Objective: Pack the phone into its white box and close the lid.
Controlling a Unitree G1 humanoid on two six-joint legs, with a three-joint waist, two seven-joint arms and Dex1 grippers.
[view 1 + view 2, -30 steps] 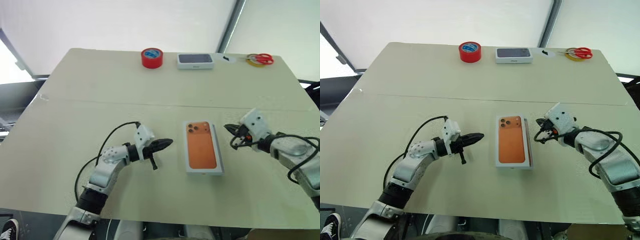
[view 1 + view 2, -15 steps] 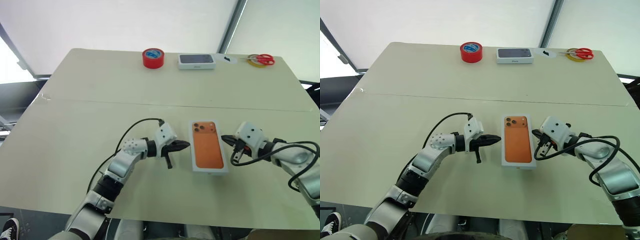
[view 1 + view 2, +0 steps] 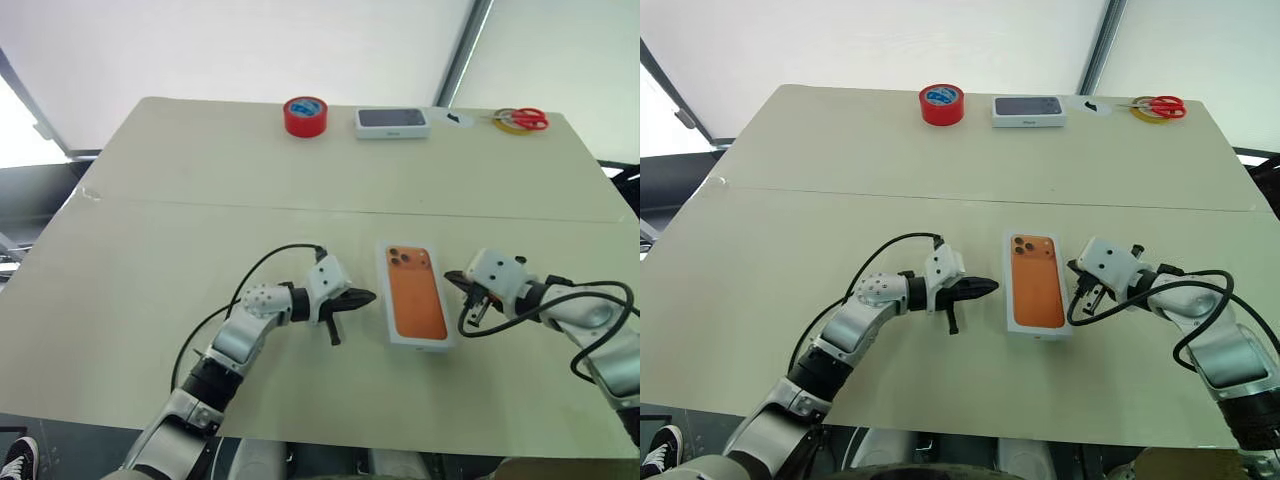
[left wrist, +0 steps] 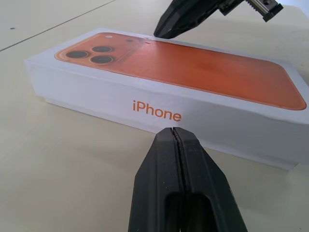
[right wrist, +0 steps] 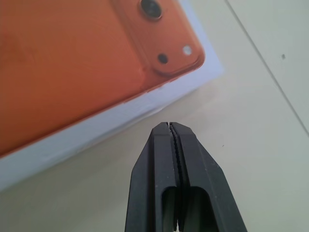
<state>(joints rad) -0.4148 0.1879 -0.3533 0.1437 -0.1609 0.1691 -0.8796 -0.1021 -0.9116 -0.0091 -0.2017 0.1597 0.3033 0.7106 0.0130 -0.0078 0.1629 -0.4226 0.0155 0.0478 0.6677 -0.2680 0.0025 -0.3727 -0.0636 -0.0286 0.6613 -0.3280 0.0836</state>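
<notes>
The white box lies closed near the middle of the table, with the lid on it. The lid's top bears an orange picture of a phone with three lenses. The phone itself is hidden. My left gripper is shut and empty. It points level at the box's left long side, its tip just short of the "iPhone" lettering. My right gripper is also shut and empty. It points at the right long side near the lens end, with a small gap showing in the right wrist view.
Along the far edge stand a red tape roll, a white box with a dark top, and red scissors on a yellow ring. A seam crosses the table behind the box. Bare tabletop surrounds both arms.
My left gripper has moved right, closer to the box's left side. My right wrist has rolled a little beside the box. The box has shifted a little to the right, and both grippers stayed shut.
</notes>
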